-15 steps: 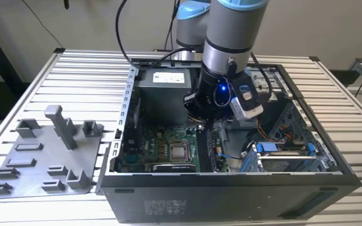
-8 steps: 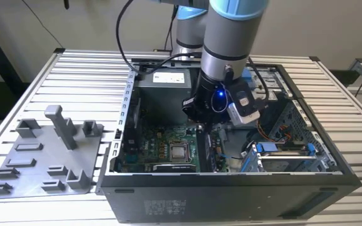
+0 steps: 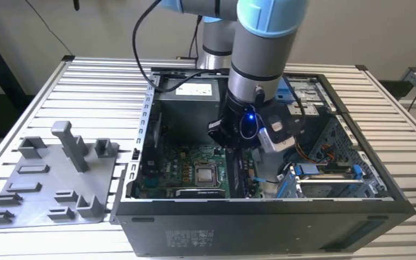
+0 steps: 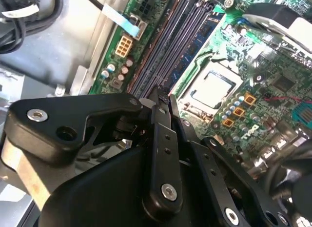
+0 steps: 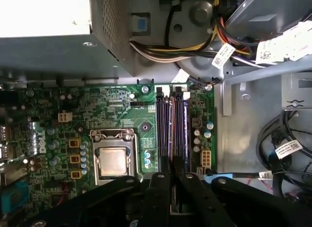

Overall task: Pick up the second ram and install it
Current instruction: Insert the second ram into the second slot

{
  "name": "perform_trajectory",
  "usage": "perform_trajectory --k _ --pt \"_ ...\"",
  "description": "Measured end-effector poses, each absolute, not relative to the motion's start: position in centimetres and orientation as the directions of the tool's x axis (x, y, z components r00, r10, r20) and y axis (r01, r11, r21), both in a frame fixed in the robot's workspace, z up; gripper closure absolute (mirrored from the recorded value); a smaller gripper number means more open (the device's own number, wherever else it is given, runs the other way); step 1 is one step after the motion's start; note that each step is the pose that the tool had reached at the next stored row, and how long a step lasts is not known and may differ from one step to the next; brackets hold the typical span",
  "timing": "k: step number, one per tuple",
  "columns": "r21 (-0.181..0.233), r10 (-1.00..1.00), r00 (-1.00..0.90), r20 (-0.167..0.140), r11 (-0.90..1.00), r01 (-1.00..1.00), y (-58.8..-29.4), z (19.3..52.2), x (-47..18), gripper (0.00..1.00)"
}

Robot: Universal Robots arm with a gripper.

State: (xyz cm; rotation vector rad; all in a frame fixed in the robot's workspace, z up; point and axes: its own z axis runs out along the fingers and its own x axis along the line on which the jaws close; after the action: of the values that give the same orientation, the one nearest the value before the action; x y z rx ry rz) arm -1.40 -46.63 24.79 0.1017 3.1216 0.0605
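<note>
We are logging this moment with the processor (image 5: pixel 113 161) as our reference point.

- Gripper (image 5: pixel 171 175): we are seeing it lowered into the open computer case (image 3: pixel 266 201), beside the processor and over the bank of memory slots (image 5: pixel 163 129). The jaws are drawn narrow, and they appear to be pinching the near end of a thin board.
- The second ram (image 4: pixel 202 41): we are reading it as that board. It is standing on edge between the fingers (image 4: pixel 161 139) and running along the slots just beside the processor. In the first wrist view it is showing only as a slim edge (image 5: pixel 171 134). In the second wrist view its chips and a bluish label are facing the processor. We cannot tell whether it is seated or only resting in its slot.
- Fixture plate (image 3: pixel 49 184): it is lying outside the case, well apart from the processor.

Step in hand, as we are judging it: installing, with pickup done. The work is calling for keeping the stick square to its slot and pressing evenly along its length. Tilting the stick risks jamming it.
</note>
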Motion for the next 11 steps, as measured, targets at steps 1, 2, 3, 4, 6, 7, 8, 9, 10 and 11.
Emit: perform_trajectory --k 1,2,3,4,6,7,8,9,10,11 --pt "0.039 0.065 -0.998 -0.016 0.997 0.065 -46.6 24.6 -1.5 0.86" --pt "0.039 0.066 -0.998 -0.016 0.997 0.065 -46.7 24.4 -1.6 0.86" --pt "0.039 0.066 -0.998 -0.017 0.997 0.065 -46.7 24.2 -1.7 0.86" --pt "0.039 0.066 -0.998 -0.017 0.997 0.065 -46.7 24.1 -1.7 0.86" --pt "0.039 0.066 -0.998 -0.016 0.997 0.065 -46.7 23.8 -1.8 0.86" --pt "0.039 0.066 -0.998 -0.016 0.997 0.065 -46.7 23.8 -1.8 0.86" --pt "0.039 0.066 -0.998 -0.016 0.997 0.065 -46.7 23.7 -1.8 0.86" --pt "0.039 0.067 -0.998 -0.016 0.997 0.066 -46.7 23.5 -1.8 0.86" --pt "0.039 0.068 -0.998 -0.016 0.997 0.068 -46.7 23.4 -1.8 0.86" --pt "0.039 0.070 -0.997 -0.016 0.997 0.069 -46.7 23.4 -1.8 0.86"
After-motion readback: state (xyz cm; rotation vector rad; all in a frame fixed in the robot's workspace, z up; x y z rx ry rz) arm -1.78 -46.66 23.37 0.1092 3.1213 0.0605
